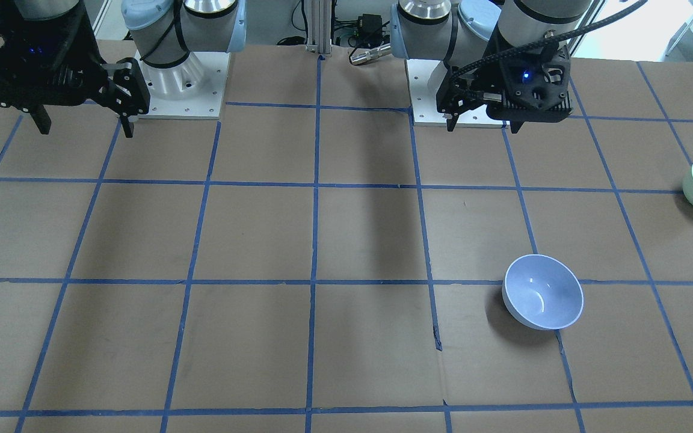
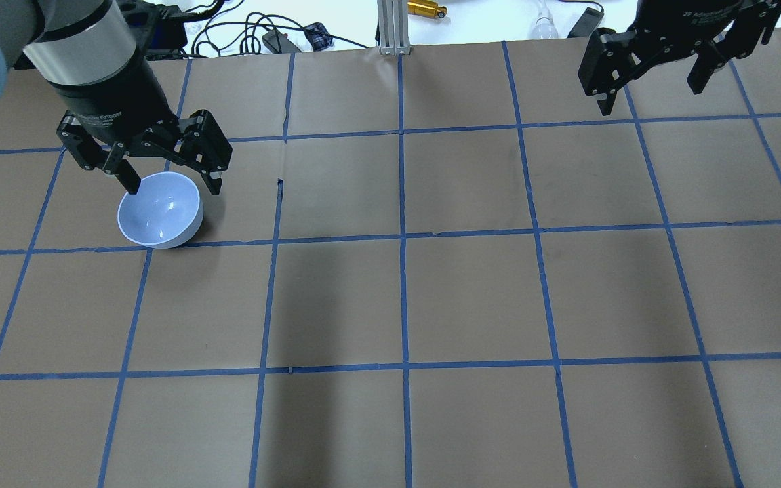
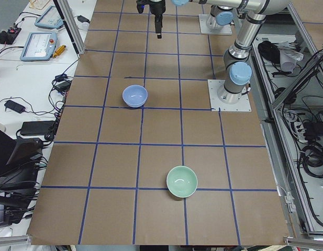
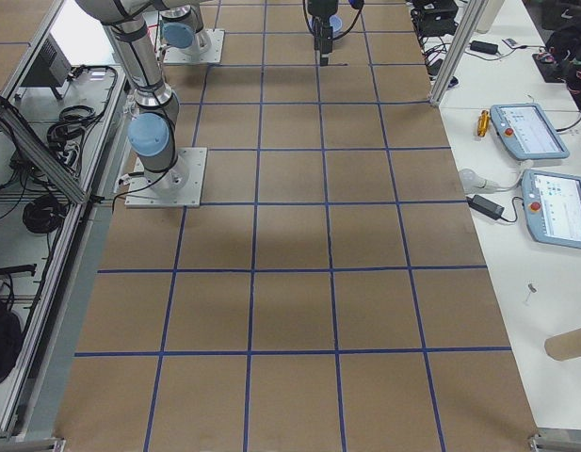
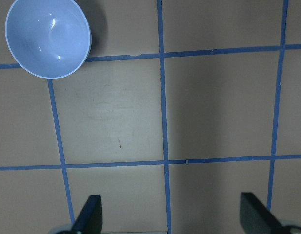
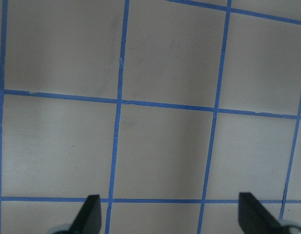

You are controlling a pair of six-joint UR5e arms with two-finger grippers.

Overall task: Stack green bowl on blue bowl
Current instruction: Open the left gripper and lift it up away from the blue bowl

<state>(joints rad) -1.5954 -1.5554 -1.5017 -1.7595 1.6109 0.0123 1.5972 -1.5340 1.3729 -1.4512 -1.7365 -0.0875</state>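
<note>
Green bowl (image 3: 182, 181) sits upright and empty on the table (image 1: 262, 240), on a crossing of the blue tape grid (image 1: 316, 240), toward the table end on the robot's left. In the front-facing view the frame's right edge cuts it off. Blue bowl (image 3: 135, 95) also stands upright and empty, beside another tape crossing. The two bowls are well apart. In the exterior left view the green bowl lies at about 5 o'clock from the blue one; in the front-facing view it lies at about 2 o'clock from it. Nothing is stacked. Left gripper (image 2: 172, 183) hangs above the table with fingers spread wide and nothing between them. In the overhead view its fingertips frame the far rim of the blue bowl, but the left wrist view puts that bowl off at the 11 o'clock corner, clear of both fingers (image 5: 89, 217). The front-facing view places this gripper back near the left arm's base plate (image 1: 425, 114). Right gripper (image 2: 649, 95) hangs over the other half of the table, also spread and empty, with only brown paper and tape lines below it in the right wrist view. Teach pendants (image 4: 530, 132) lie on the white side bench.
</note>
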